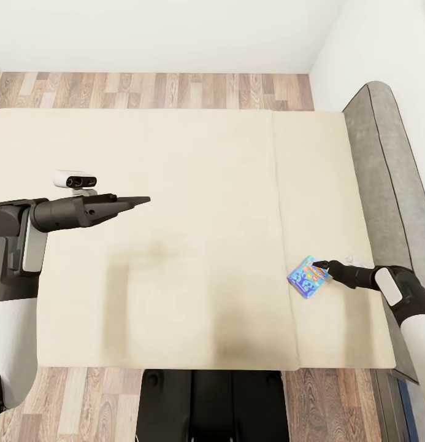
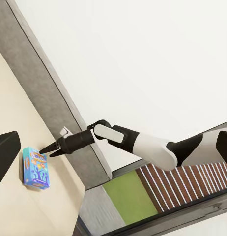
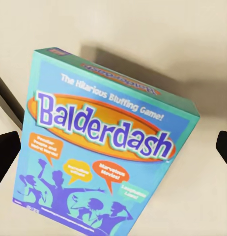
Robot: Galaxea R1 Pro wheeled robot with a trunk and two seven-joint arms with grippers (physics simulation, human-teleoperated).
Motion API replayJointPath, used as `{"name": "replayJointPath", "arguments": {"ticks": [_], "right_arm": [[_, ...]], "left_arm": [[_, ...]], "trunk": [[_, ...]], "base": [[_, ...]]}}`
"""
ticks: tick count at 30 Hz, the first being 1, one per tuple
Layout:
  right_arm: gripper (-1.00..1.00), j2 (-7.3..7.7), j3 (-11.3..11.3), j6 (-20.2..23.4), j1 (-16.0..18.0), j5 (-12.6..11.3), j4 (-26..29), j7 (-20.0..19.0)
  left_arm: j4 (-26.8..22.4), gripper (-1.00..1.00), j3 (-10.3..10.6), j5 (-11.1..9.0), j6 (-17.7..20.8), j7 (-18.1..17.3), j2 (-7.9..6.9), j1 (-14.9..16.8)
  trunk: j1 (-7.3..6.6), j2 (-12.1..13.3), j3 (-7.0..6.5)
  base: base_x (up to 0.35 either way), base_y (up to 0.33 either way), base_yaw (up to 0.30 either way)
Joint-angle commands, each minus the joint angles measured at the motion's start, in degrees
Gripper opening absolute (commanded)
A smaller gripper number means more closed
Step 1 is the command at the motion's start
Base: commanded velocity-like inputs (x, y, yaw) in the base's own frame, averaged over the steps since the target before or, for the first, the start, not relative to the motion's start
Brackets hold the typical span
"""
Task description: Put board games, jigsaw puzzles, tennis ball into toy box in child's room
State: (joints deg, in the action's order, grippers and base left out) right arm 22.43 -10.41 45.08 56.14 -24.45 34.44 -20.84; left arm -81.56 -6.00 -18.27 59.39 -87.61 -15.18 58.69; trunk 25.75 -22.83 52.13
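Lying alone on the bed (image 1: 175,184), board game (image 1: 308,277) beside headboard (image 1: 390,166).

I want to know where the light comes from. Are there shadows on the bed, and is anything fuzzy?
Head view: soft grey shadows lie on the bed below the left arm and near its front edge. Right wrist view: the Balderdash box casts a shadow behind it; its big letters are sharp, its small bubble words blurry. Left wrist view: the wall is evenly bright, without glare.
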Motion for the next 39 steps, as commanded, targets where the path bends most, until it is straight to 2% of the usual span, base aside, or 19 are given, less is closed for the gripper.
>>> {"name": "replayJointPath", "arguments": {"ticks": [1,39], "right_arm": [[1.00,-0.02,-0.22,0.31,0.03,0.19,0.02,-0.25],[1.00,-0.26,-0.41,-0.42,-0.02,0.25,-2.59,-0.01]], "left_arm": [[0.00,1.00,0.02,-0.01,0.61,-0.19,-0.02,0.02],[0.00,1.00,0.02,-0.01,0.61,-0.19,-0.02,0.02]], "trunk": [[0.03,-0.09,0.06],[0.03,-0.09,0.06]], "base": [[0.000,0.000,0.000],[0.000,0.000,0.000]]}}
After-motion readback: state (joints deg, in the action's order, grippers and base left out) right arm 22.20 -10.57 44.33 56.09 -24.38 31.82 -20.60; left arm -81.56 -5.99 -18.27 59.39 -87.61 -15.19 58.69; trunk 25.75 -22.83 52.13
